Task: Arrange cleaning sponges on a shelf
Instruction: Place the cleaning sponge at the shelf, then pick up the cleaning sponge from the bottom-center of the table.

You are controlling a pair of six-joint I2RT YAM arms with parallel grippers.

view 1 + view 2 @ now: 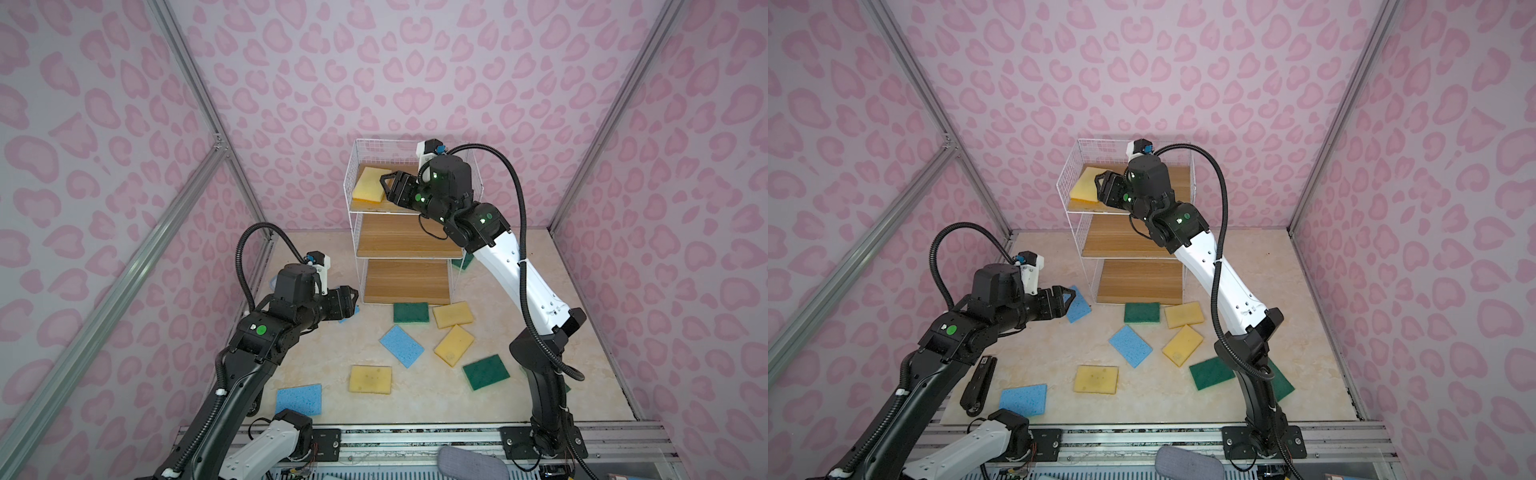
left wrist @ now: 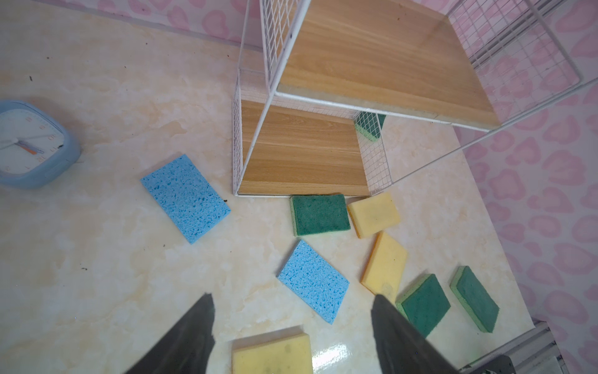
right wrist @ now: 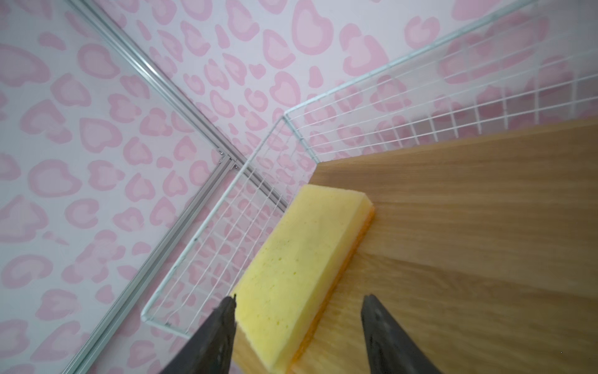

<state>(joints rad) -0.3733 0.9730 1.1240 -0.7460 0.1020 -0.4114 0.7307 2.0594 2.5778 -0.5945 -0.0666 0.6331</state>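
Hovering over shelf (image 1: 407,237) top board | right gripper (image 3: 301,296) jaws apart, yellow sponge (image 3: 301,252) lying there unclamped | left gripper (image 2: 293,296) jaws apart, empty.

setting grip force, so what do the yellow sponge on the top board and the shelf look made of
Yellow sponge: soft matte foam, finely pored, with a thin orange layer beneath. Shelf: white-coated wire grid, probably metal; smooth boards with wood grain, possibly laminate rather than solid wood.

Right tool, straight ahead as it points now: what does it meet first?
Likely the yellow sponge on the top board, just ahead of the right tool; behind it, the shelf's wire wall.
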